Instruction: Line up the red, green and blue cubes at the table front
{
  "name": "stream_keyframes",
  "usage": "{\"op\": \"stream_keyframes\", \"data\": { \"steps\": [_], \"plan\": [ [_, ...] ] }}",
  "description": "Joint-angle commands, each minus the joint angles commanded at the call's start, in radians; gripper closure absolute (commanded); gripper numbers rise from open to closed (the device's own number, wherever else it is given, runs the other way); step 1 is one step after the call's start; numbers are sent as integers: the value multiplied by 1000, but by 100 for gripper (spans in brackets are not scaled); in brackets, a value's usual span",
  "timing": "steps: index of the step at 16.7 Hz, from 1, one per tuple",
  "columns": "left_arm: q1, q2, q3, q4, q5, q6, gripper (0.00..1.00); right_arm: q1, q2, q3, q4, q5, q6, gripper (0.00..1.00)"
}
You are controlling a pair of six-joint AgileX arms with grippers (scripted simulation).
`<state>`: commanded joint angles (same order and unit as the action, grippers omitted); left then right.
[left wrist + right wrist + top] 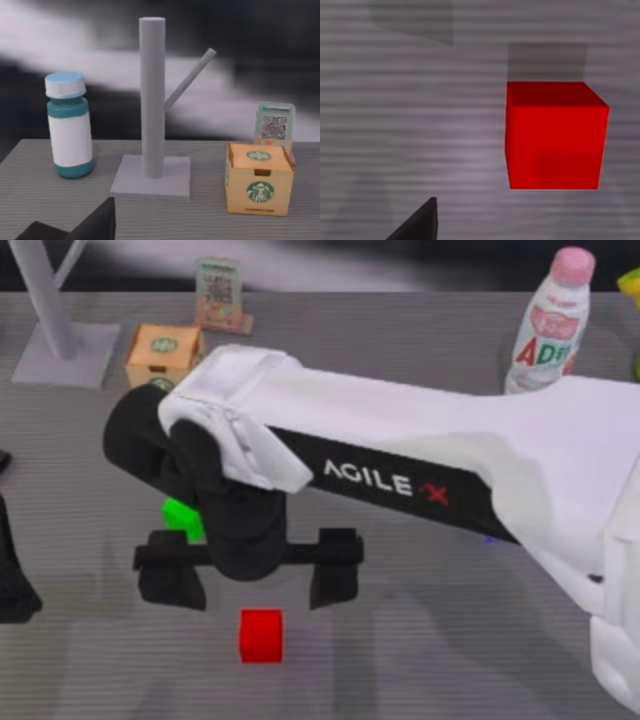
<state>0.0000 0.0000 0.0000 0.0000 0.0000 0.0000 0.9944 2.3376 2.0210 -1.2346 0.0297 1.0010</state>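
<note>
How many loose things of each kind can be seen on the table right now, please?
Cubes: 3, red cube, green cube and a sliver of the blue cube.
Bottles: 2, pink-capped bottle and blue-capped bottle.
Cardboard box: 1.
QR sign: 1.
Grey stand: 1.
Yellow-green thing at the edge of view: 1.
Total: 9.

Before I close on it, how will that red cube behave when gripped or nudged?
The red cube looks rigid with flat, square faces, so it should slide rather than roll on the ribbed table. Its plain, smooth sides may be slippery. It sits flat, apart from the right tool, so tipping seems unlikely.
</note>
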Motion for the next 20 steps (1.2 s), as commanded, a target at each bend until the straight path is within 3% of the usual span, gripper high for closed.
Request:
{"op": "stream_keyframes", "data": {
  "steps": [6, 10, 16, 20],
  "plan": [
    [0, 0, 0, 0, 0, 0, 0, -5, -5, 14, -16, 0, -1, 0],
    [-17, 85, 84, -55, 0, 11, 0, -49, -107, -72, 37, 33, -59, 0],
    [-86, 491, 420, -270, 2, 55, 0, -235, -570, -433, 250, 117, -267, 0],
    [-145, 906, 705, -465, 4, 94, 0, -414, -1021, -801, 449, 147, -451, 0]
  ]
}}
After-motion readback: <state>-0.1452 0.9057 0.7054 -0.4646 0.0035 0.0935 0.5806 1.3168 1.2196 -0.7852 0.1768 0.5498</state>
